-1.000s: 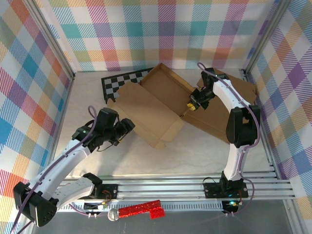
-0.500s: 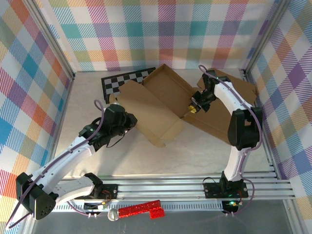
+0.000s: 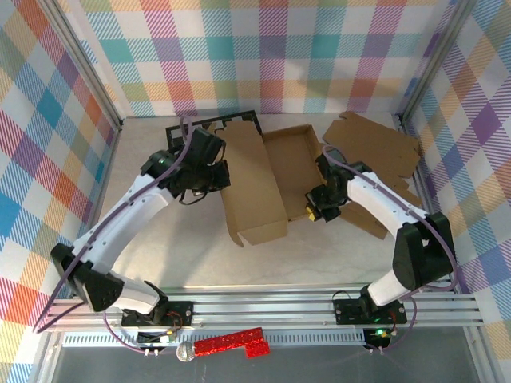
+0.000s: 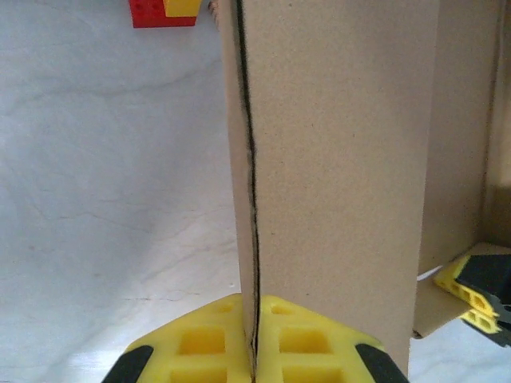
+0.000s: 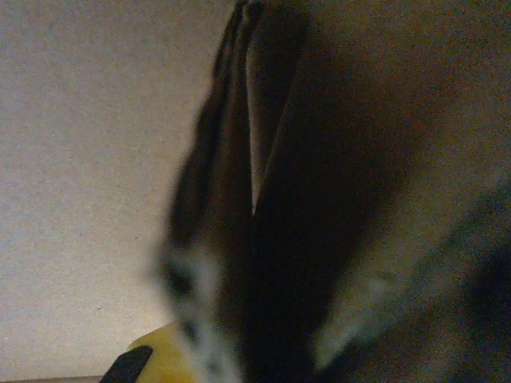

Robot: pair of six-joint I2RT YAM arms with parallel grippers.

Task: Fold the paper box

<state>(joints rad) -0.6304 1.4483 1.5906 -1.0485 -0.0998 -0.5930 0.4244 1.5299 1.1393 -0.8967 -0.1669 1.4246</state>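
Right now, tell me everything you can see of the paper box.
The paper box is plain brown corrugated cardboard, half folded on the pale table. Its middle forms an open tray with raised walls, and a wide panel hinges off the tray's left side. The left gripper is shut on that panel's left edge, its yellow fingers pressed on either face. The right gripper pinches the tray's near edge, around its middle.
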